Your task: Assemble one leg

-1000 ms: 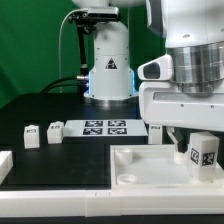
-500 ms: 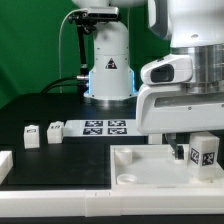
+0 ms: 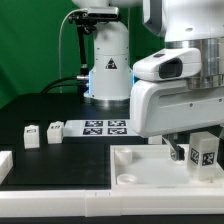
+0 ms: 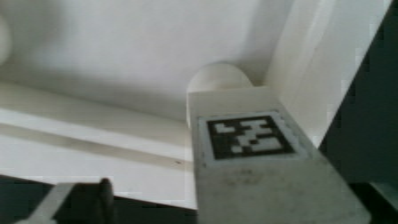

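Exterior view: we see the two-finger gripper point(image 3: 197, 150) open around the leg point(image 3: 206, 155), a small stubby white block with black-and-white square tags. The leg stands upright on the big flat white square panel point(image 3: 135, 170), at the exterior view's right. Wrist view: the leg's rounded tip lies close beside a raised white wall. We judge that slight misalignment could jam the tip against the panel, or twist the leg between the fingers.

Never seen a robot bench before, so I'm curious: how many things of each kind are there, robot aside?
Leg (small tagged white block): 4, one between the end effector's open fingers
Big white panel: 1
Marker board: 1
White piece at the exterior view's left edge: 1
Total: 7
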